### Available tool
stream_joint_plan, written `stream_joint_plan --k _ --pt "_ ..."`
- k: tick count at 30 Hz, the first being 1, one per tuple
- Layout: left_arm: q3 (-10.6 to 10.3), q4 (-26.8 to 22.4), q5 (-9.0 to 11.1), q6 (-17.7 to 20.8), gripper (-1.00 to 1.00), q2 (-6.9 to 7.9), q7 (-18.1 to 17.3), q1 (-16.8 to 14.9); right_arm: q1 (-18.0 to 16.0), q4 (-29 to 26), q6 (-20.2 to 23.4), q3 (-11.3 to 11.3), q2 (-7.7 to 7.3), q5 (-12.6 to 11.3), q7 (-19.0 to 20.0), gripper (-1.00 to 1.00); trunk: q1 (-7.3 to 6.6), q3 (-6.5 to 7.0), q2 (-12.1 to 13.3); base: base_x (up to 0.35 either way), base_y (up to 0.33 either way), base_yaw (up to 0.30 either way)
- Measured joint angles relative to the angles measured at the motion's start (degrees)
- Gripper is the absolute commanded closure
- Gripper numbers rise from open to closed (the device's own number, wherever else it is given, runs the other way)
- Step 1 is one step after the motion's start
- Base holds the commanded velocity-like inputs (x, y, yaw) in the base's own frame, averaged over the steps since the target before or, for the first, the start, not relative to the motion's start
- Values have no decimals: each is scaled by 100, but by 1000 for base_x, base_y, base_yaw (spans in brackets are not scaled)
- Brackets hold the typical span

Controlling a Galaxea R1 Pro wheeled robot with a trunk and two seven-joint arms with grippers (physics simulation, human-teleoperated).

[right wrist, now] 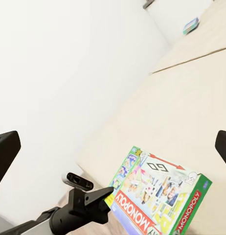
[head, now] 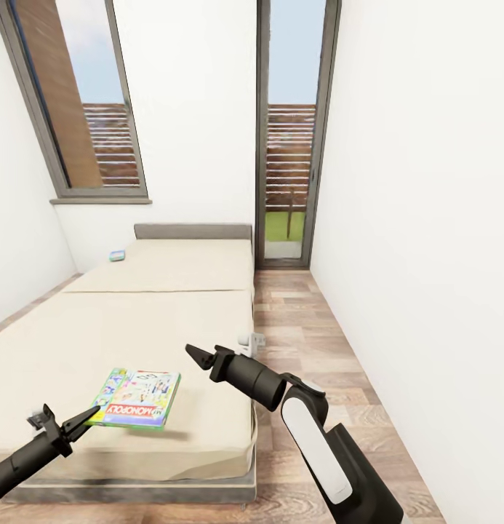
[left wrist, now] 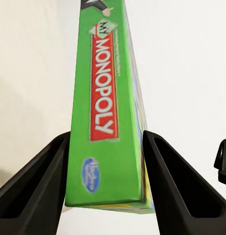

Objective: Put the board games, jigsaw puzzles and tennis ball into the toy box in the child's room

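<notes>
A green Monopoly board game box (head: 139, 397) is at the near end of the bed (head: 135, 320), lifted a little above the cream mattress with a shadow under it. My left gripper (head: 88, 416) is shut on its near left edge. In the left wrist view the box's edge (left wrist: 110, 98) sits tight between both fingers (left wrist: 39, 186). My right gripper (head: 197, 356) hovers open just right of the box with nothing in it. From the right wrist the box (right wrist: 162, 196) and my left gripper (right wrist: 101, 198) show below. A second small board game (head: 117, 255) lies at the bed's far left.
The grey headboard (head: 193, 231) stands against the far wall under a window (head: 84, 109). A glass door (head: 288, 145) is at the far right. Wood-plank floor (head: 310, 349) runs along the bed's right side, beside a white wall (head: 426, 218).
</notes>
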Motion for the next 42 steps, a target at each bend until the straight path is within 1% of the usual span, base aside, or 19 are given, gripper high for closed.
stream_joint_plan --k 8,11,14,17,19,21,26,28,31,35,36,38,42 --pt "7 -4 0 2 100 35 -1 0 0 0 -16 1 0 -6 0 -100 -176 144 321 0 0 0" --pt "12 -3 10 10 100 125 -8 0 0 0 -12 -3 -2 -6 -10 -100 -242 197 441 0 0 0" --pt "7 -1 17 51 100 256 -97 0 -1 0 26 -12 2 -3 -63 -100 -308 251 562 0 0 0" --pt "6 0 -5 150 100 422 -127 0 -5 -7 54 -31 -5 -13 -302 -100 -374 305 682 0 0 0" --pt "11 0 -12 188 100 599 -127 0 -3 -8 81 -120 -15 -51 -443 -100 -418 341 762 0 0 0" --pt "0 1 -10 204 100 702 -127 0 -2 -8 98 -213 -21 -76 -483 -100 -461 377 842 0 0 0" --pt "36 1 -8 217 100 867 -127 0 0 -9 98 -314 -49 -95 -514 -100 -571 467 1043 0 0 0" --pt "43 1 5 219 100 901 -127 0 0 -9 94 -333 -55 -98 -518 -100 -615 503 1123 0 0 0" --pt "55 1 20 219 100 916 -127 0 0 -9 87 -352 -59 -96 -522 -100 -681 557 1244 0 0 28" --pt "58 -1 32 225 100 931 -128 1 0 -8 66 -355 -61 -72 -530 -100 -769 628 1404 0 0 190" --pt "62 -6 38 227 100 953 -128 1 0 -8 59 -353 -59 -61 -538 -100 -791 646 1444 0 0 259" --pt "69 -13 46 228 100 1043 -128 1 0 -8 49 -347 -56 -49 -551 -100 -835 682 1524 0 0 272" --pt "60 -16 47 230 100 1109 -128 1 0 -8 42 -338 -50 -37 -569 -100 -923 754 1685 0 0 283"
